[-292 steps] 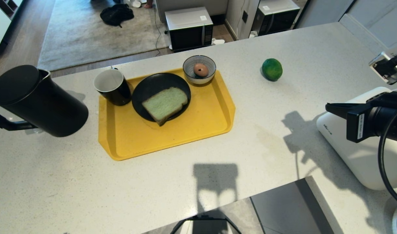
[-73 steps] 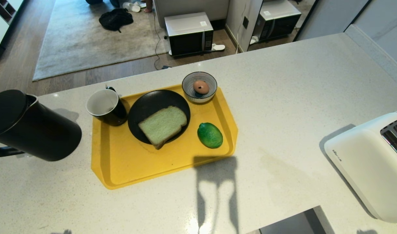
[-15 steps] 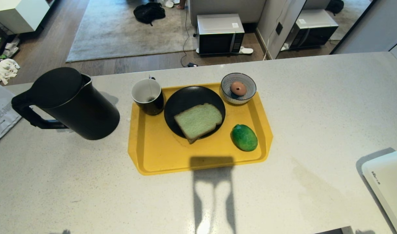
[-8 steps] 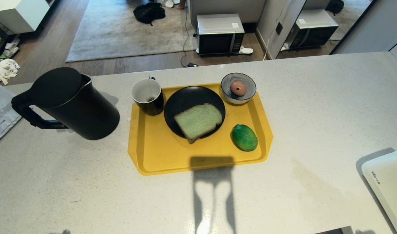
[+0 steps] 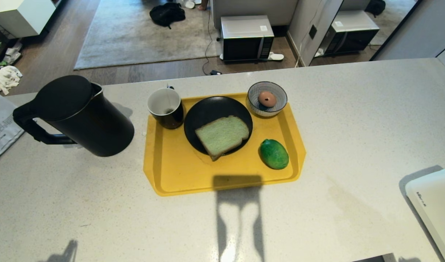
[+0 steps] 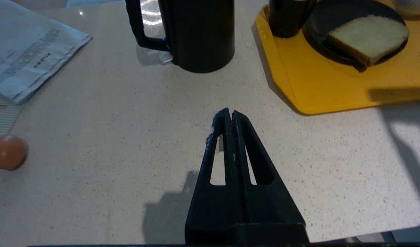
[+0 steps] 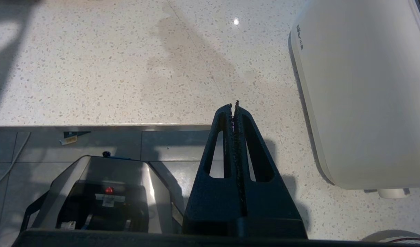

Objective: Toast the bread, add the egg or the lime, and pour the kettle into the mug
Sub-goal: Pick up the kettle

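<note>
Speckled pale stone counter (image 5: 353, 120) fills most of my head feed, and past its far edge I see wood floor, a grey rug (image 5: 142, 32), a black bag (image 5: 167, 14) and a microwave (image 5: 247, 36) standing on the floor. On the counter a yellow tray (image 5: 178, 174) sits about centre. At its far left corner stands the mug (image 5: 166, 107), touching the black plate (image 5: 202, 112) that carries the bread (image 5: 222, 135). At the far right corner a striped bowl (image 5: 277, 105) holds a brown egg (image 5: 267, 98). On the tray's near right part lies the lime (image 5: 274, 154), just beside the plate. Off the tray to the left stands the kettle (image 5: 80, 114), upright on the counter, handle pointing left, with printed papers (image 5: 0, 127) further left. A white toaster (image 5: 431, 203) sits at the near right. Neither arm shows in the head feed. From the wrist feeds, my left gripper (image 6: 230, 114) hangs over bare counter nearer than the kettle, jaws pressed together and empty; a second brown egg (image 6: 7, 151) lies on the counter off to its side. My right gripper (image 7: 234, 107) is also clamped on nothing, over the counter's near edge beside the toaster
</note>
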Tool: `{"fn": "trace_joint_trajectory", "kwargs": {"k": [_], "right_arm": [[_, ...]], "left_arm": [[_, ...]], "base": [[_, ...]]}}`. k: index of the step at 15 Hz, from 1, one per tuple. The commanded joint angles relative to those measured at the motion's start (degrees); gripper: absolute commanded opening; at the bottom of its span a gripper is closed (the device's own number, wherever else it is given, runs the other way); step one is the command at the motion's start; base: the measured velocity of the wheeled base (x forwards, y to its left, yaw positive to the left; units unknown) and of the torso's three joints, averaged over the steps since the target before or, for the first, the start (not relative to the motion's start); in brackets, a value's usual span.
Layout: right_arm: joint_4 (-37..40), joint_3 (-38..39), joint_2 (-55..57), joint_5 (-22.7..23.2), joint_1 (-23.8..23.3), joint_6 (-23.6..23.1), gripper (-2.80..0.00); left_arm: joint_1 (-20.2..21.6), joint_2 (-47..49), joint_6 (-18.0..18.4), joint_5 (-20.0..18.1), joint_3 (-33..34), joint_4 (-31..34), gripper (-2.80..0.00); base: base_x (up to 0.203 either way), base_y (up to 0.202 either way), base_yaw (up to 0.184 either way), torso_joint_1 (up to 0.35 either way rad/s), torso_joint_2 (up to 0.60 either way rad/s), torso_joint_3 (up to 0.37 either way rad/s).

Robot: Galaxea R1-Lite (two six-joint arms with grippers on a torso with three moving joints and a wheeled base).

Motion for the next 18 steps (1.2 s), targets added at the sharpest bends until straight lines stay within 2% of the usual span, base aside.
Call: {"fn": "trace_joint_trajectory", "kwargs": {"k": [1,5,9,11,14,16,18], "right_arm": [[0.05,0.00,0.07,0.04,0.00,-0.02,-2.80],[0.05,0.00,0.07,0.04,0.03,-0.10,-2.80],[0.05,0.00,0.07,0.04,0.00,-0.10,-2.80],[0.05,0.00,0.07,0.04,0.00,-0.04,-2.80],[0.05,0.00,0.07,0.04,0.08,-0.09,-2.80],[0.05,-0.08,0.07,0.04,0.00,-0.10,-2.80],[0.05,0.00,0.07,0.04,0.08,-0.06,-2.80]], "left_arm": [[-0.15,7.91,-0.11,1.03,-6.23,-0.14,-2.80],[-0.23,28.29,-0.29,4.41,-18.51,-2.45,-2.80],[1.95,46.30,1.33,4.26,-24.90,-14.55,-2.80],[2.65,48.36,3.23,-1.90,-24.53,-17.29,-2.80],[3.01,47.19,4.42,-8.90,-17.66,-17.93,-2.80],[2.87,46.12,6.12,-12.23,-13.27,-18.06,-2.80],[3.23,45.85,5.95,-14.66,-10.54,-18.35,-2.80]], "base": [[0.000,0.000,0.000,0.000,0.00,0.000],[0.000,0.000,0.000,0.000,0.00,0.000],[0.000,0.000,0.000,0.000,0.00,0.000],[0.000,0.000,0.000,0.000,0.00,0.000],[0.000,0.000,0.000,0.000,0.00,0.000],[0.000,0.000,0.000,0.000,0.00,0.000],[0.000,0.000,0.000,0.000,0.00,0.000]]}}
